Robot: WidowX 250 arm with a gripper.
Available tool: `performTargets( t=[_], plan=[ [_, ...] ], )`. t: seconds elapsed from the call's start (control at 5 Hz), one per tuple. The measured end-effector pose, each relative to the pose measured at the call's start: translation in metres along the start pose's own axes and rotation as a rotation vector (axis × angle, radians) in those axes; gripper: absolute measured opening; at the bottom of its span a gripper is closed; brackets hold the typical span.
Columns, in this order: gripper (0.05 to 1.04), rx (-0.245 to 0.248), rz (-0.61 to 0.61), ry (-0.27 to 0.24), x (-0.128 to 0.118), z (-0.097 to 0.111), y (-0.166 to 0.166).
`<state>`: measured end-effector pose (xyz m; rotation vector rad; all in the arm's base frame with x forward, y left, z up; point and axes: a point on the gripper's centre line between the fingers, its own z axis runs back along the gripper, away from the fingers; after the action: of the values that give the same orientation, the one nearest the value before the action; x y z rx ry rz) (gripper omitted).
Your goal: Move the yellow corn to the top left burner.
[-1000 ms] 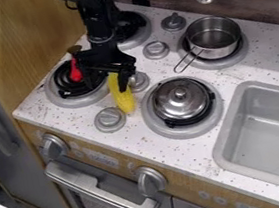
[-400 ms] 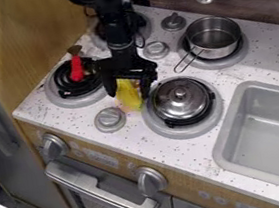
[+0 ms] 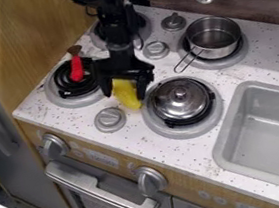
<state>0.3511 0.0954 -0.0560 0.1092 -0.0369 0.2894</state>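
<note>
Directions are taken from the corn, with 12 at the top of my view. I find the gripper (image 3: 125,97) hanging over the counter (image 3: 198,154), fingertips downward. Its jaws stand parted, one on the corn's 9 o'clock side and one on its 3 o'clock side. The corn (image 3: 126,94) lies between them, lower end pointing to about 5 o'clock, upper end hidden under the gripper. I cannot tell whether either jaw touches it.

The corn is off every burner. A knob (image 3: 110,119) sits near it at 7 o'clock; the lidded pot (image 3: 180,96) is near at 4 o'clock. At 10 o'clock is a burner (image 3: 56,97) bearing a red-handled brush (image 3: 76,70). Past 12 o'clock, the arm partly covers the rear burner (image 3: 145,29). The open pan (image 3: 215,36) is well apart at 2 o'clock.
</note>
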Motion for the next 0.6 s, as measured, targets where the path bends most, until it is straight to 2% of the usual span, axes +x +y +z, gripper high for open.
performTargets(
  t=[0.4, 0.6],
  plan=[
    [0.966, 0.036, 0.010, 0.023, -0.0013, -0.0125, 0.0043],
    [0.712, 0.034, 0.028, -0.001, 0.0008, -0.0142, 0.0061]
  ],
)
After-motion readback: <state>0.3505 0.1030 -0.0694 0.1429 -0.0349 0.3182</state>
